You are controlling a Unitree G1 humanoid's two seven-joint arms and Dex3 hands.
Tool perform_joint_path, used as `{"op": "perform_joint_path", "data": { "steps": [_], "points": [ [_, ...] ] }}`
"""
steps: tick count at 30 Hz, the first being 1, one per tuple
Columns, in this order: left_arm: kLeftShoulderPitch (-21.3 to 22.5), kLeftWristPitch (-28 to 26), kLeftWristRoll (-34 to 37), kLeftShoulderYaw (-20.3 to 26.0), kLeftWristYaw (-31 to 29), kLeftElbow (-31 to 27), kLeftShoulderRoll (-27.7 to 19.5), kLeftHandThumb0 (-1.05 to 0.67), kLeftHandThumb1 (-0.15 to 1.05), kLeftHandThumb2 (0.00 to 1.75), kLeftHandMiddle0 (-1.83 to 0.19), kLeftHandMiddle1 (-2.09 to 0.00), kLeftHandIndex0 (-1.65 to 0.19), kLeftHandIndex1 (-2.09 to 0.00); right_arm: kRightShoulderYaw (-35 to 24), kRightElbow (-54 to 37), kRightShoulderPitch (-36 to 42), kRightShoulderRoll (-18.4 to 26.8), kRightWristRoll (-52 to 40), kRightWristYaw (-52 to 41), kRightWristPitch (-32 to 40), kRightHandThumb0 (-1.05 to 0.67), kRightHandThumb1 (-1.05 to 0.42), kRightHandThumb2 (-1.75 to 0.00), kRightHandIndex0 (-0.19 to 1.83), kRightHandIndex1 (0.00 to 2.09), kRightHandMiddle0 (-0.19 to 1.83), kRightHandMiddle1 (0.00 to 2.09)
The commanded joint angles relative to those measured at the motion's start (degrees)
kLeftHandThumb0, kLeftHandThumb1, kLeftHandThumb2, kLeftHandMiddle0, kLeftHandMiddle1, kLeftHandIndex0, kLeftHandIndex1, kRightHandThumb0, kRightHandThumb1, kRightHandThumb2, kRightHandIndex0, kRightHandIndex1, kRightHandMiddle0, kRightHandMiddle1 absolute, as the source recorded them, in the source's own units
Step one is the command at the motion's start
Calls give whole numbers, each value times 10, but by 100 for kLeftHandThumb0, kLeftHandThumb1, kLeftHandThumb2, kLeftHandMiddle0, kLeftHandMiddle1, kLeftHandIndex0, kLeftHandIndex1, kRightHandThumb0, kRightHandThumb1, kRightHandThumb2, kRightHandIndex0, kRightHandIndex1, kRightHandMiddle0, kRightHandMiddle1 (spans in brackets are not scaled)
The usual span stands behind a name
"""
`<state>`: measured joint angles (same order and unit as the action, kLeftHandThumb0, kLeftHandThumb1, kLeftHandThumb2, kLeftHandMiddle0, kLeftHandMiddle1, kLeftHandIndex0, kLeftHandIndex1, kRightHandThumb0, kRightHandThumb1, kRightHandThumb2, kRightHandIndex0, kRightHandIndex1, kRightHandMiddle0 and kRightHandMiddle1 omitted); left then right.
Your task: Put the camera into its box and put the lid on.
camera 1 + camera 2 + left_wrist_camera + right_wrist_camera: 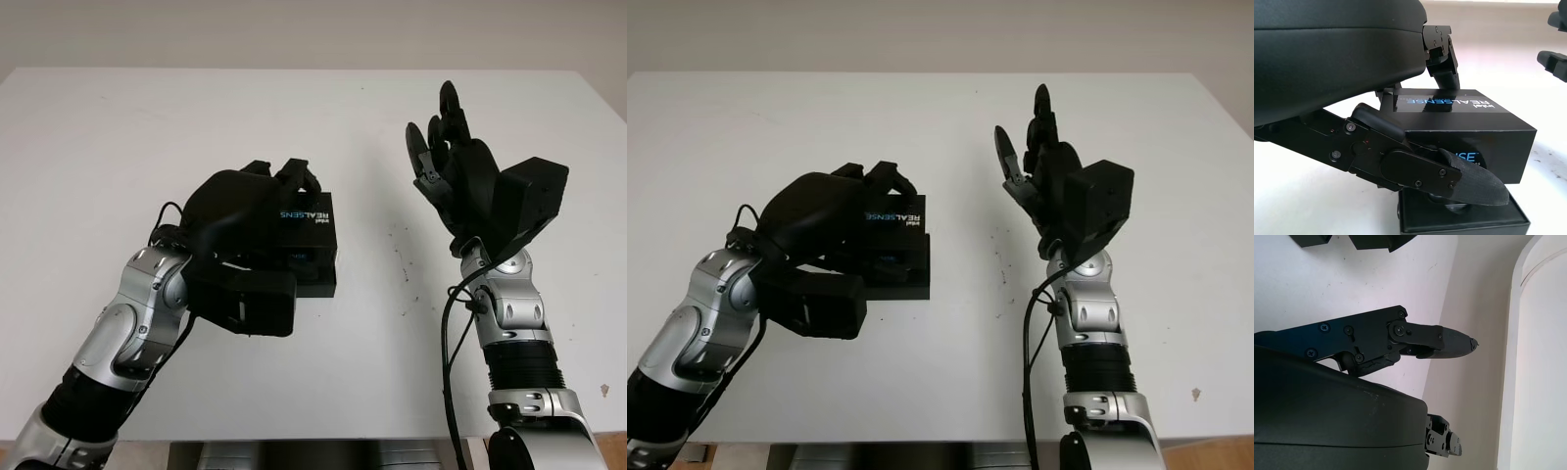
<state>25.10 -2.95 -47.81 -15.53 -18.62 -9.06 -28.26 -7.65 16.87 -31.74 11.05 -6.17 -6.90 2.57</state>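
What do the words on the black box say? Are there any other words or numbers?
"intel REALSENSE" in white and blue, on top of the black cardboard box lid held by the left hand.
"...SE" in blue on the lid's side, its start hidden behind a fingertip.
Small print below that: too small to read.
Nothing else readable; the right hand is open, raised above the white table.

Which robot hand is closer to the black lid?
Left. The left hand is gripping the lid over the box; the right hand is raised off to its side, open.
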Motion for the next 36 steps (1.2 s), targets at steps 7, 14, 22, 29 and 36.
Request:
{"op": "perform_joint_path", "data": {
  "steps": [7, 14, 22, 29, 36],
  "points": [
    [-12, 10, -4, -10, 28, 28, 6, -26, 105, 30, -41, -209, 1, -174, -2, -13, 4, 4, -1, -4, 0, -56, -105, -44, -19, 0, -19, 1],
    [-13, 8, -6, -16, 32, 38, 11, -24, 105, 28, -57, -209, 5, -169, -2, -11, 4, 4, 0, -8, -5, -56, -105, -45, -19, 0, -19, 0],
    [-14, -20, -20, -28, 5, 15, 22, -25, 105, 30, -59, -209, 6, -179, -2, -17, 5, 1, -1, -5, 1, -55, -105, -45, -19, 0, -19, 1],
    [-22, -52, -13, -35, -22, -3, 45, -25, 105, 32, -54, -209, 6, -208, -3, -16, 6, 1, -1, -6, -1, -56, -105, -45, -19, 0, -19, 1],
    [-31, -59, -11, -44, -31, -12, 55, -25, 105, 31, -44, -209, 10, -209, -4, -18, 8, 2, -3, -6, 0, -57, -105, -44, -19, 0, -19, 0]
  ]
}}
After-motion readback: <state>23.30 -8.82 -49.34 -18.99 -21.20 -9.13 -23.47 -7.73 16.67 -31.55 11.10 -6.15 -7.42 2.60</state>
